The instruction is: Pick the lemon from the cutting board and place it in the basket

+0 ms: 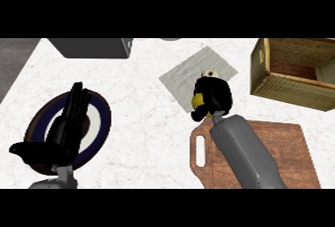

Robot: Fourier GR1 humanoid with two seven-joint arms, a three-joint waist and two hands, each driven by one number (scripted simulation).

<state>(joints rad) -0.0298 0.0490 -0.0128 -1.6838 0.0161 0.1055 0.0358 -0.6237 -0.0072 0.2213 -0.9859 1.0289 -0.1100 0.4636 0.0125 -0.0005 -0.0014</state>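
Though mostly hidden, lemon (195, 102) within curled right hand (215, 94), beyond the cutting board (296, 150).

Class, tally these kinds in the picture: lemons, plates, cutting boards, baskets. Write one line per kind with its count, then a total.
Lemons: 1, the lemon held in the right hand
Plates: 1, the plate under the left hand
Cutting boards: 1, the cutting board
Baskets: 1, the basket
Total: 4
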